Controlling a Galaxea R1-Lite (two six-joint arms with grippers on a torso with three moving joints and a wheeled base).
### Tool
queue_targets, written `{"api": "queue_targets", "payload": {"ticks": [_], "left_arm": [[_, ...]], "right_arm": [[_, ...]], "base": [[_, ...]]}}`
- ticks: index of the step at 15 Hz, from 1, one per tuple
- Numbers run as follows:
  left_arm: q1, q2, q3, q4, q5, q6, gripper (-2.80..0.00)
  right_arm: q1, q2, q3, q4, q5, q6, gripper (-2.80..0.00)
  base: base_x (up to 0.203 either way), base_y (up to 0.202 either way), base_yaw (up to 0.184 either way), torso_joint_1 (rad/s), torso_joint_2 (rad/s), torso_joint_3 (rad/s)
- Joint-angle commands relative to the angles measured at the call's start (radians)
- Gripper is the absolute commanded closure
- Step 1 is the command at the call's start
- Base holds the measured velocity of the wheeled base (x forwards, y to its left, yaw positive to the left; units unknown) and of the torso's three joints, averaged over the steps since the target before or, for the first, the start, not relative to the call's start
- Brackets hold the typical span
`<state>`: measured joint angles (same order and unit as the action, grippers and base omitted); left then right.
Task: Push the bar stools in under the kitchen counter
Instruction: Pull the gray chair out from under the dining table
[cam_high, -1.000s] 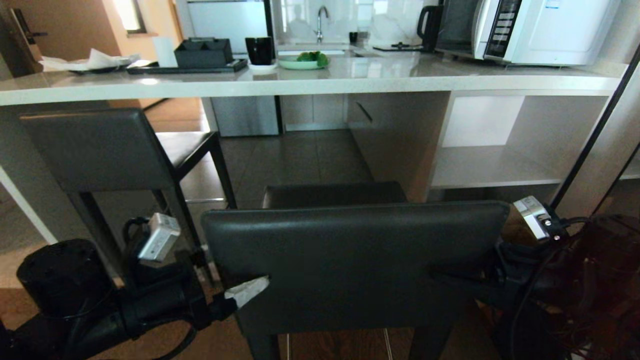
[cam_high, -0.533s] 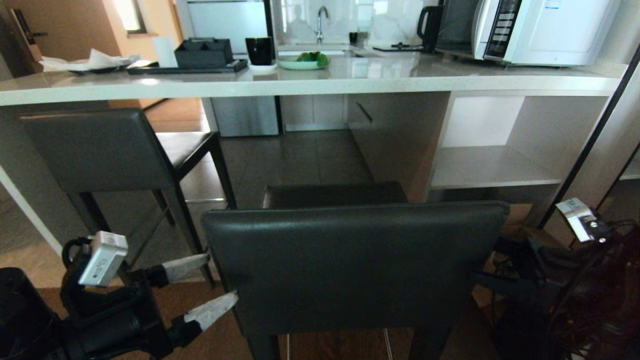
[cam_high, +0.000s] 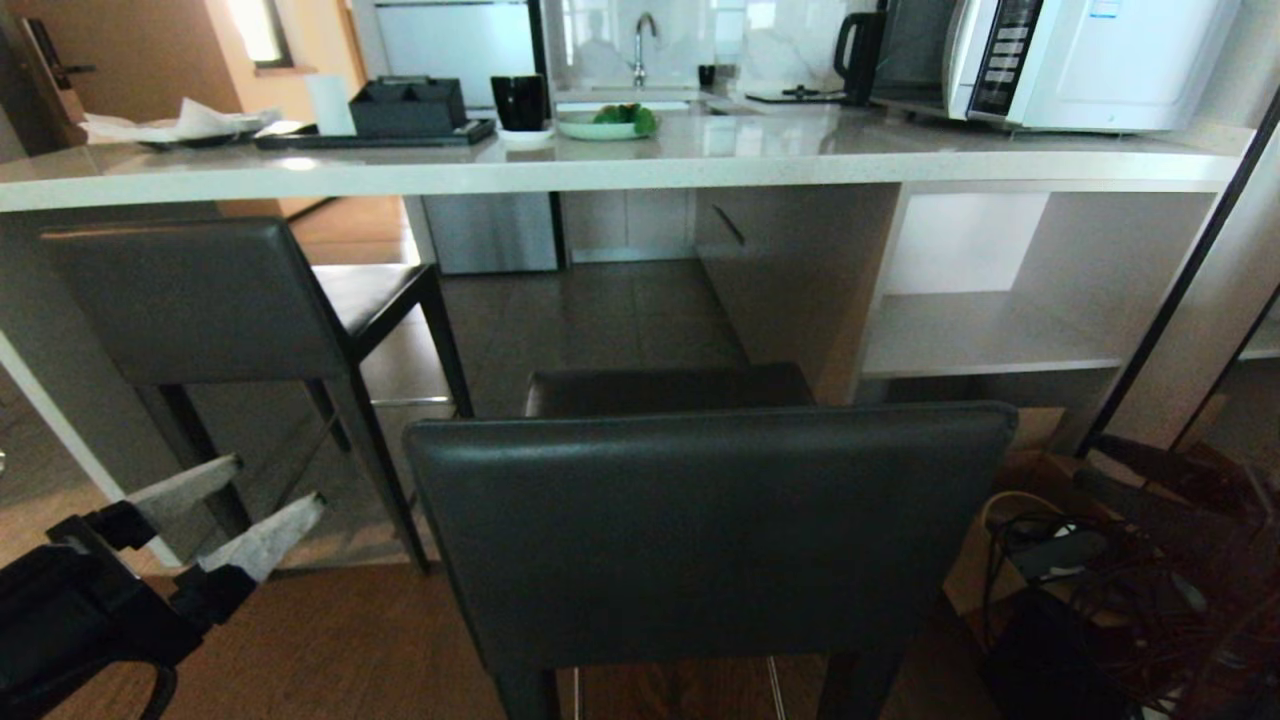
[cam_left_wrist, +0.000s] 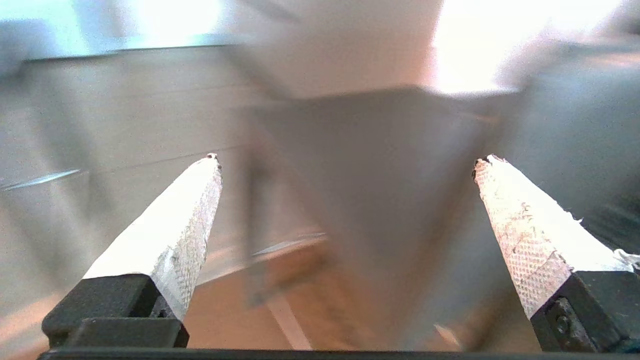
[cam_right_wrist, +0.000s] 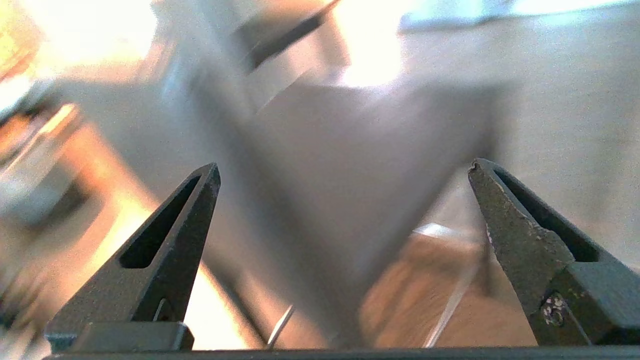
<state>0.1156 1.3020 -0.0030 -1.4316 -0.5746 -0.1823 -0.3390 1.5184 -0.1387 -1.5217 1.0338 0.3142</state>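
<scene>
Now the near stool (cam_high: 700, 530) stands at lower centre, its backrest short of the counter (cam_high: 640, 160); the second stool (cam_high: 210, 300) sits upper left, tucked under. Left gripper (cam_high: 235, 500), lower left, is spread wide and empty. Right gripper (cam_right_wrist: 345, 170) is likewise spread.

The room is dim under the counter (cam_high: 600, 165), whose polished top catches pale glare from the bright far wall. The near stool (cam_high: 700, 530) sits in shadow, sharp enough. Both wrist views are smeared with motion blur, with blown-out white patches up top; only the fingers (cam_left_wrist: 170, 235) look crisp.
</scene>
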Motion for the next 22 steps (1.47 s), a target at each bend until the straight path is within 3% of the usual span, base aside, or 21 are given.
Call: {"api": "queue_targets", "payload": {"ticks": [1, 4, 7, 10, 13, 15, 18, 22], "left_arm": [[0.127, -0.107, -0.03, 0.121, 0.073, 0.002, -2.8], [0.135, -0.177, -0.137, 0.372, 0.257, 0.003, -2.8], [0.127, -0.213, -0.247, 0.561, 0.376, 0.007, -2.8], [0.089, -0.194, -0.271, 0.583, 0.466, 0.027, -2.8], [0.009, -0.161, -0.261, 0.58, 0.56, 0.108, -2.8], [-0.033, -0.22, -0.259, 0.58, 0.585, 0.116, -2.8], [-0.04, -0.371, -0.219, 0.592, 0.587, 0.122, -2.8], [-0.041, -0.637, -0.196, 0.788, 0.578, 0.14, -2.8]], "right_arm": [[-0.057, -0.084, -0.028, -0.008, -0.167, 0.041, -2.8], [-0.066, -0.152, -0.035, 0.025, -0.228, 0.004, -2.8], [-0.064, -0.22, -0.12, 0.262, -0.374, -0.012, -2.8], [-0.058, -0.318, -0.21, 0.616, -0.504, -0.019, -2.8], [0.002, -0.502, -0.275, 1.014, -0.598, -0.131, -2.8], [0.072, -0.589, -0.297, 1.077, -0.667, -0.183, -2.8], [0.105, -0.704, -0.285, 1.098, -0.652, -0.283, -2.8], [0.193, -0.916, -0.258, 1.236, -0.511, -0.261, -2.8]], "base": [[0.0, 0.0, 0.0, 0.0, 0.0, 0.0], [0.0, 0.0, 0.0, 0.0, 0.0, 0.0], [0.0, 0.0, 0.0, 0.0, 0.0, 0.0], [0.0, 0.0, 0.0, 0.0, 0.0, 0.0], [0.0, 0.0, 0.0, 0.0, 0.0, 0.0], [0.0, 0.0, 0.0, 0.0, 0.0, 0.0], [0.0, 0.0, 0.0, 0.0, 0.0, 0.0], [0.0, 0.0, 0.0, 0.0, 0.0, 0.0]]}}
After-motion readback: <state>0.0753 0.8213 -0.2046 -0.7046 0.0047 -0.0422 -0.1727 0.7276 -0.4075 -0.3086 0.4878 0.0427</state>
